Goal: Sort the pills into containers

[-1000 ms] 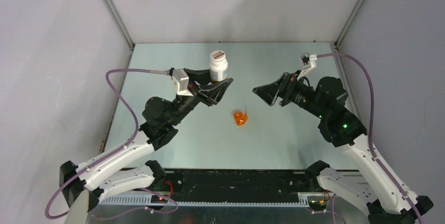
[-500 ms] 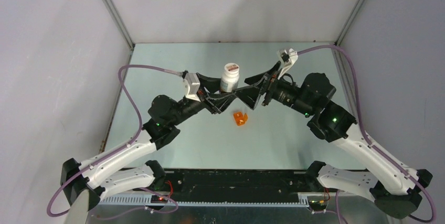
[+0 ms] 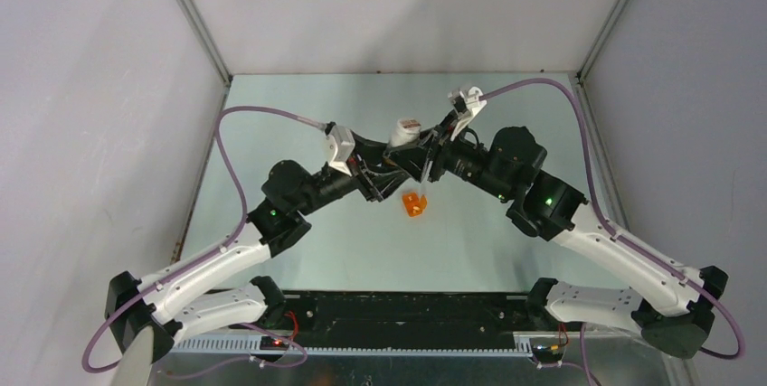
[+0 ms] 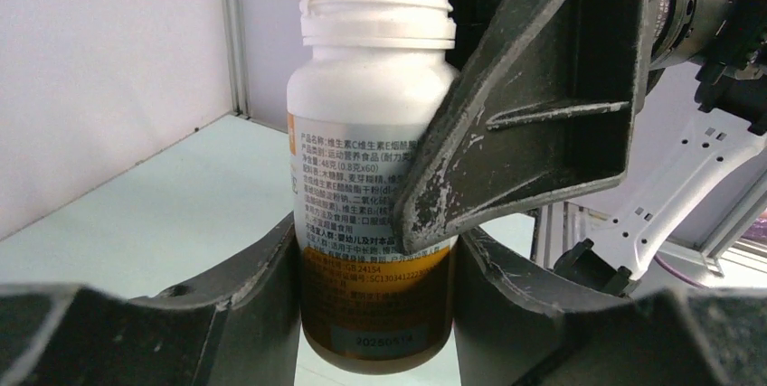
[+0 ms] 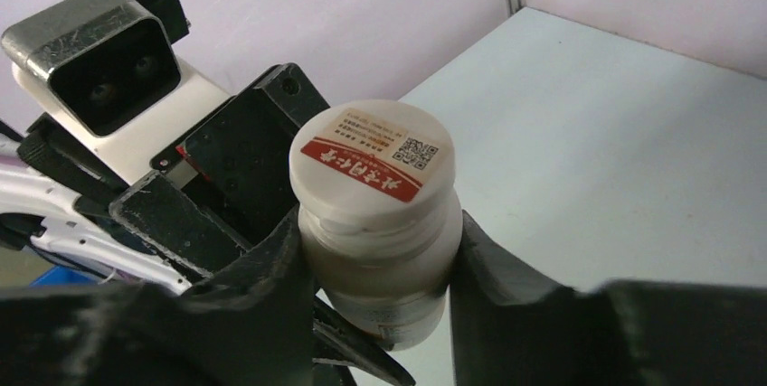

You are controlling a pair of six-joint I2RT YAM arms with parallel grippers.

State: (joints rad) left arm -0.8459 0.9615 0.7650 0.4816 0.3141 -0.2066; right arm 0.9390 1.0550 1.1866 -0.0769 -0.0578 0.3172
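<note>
Clamping the pill bottle (image 4: 362, 133) low in the left end effector (image 4: 375, 300) above the desk (image 3: 298, 106), near the orange cup (image 3: 414, 203); pinching beneath its cap (image 5: 372, 162) with the right end effector (image 5: 375, 264), probably to take the bottle over.

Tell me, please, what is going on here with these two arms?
The left tool holds a white plastic pill bottle by its lower body, above the pale green table. The right tool grips the bottle just under its white red-labelled cap. An orange translucent cup stands on the table nearby, untouched.
</note>
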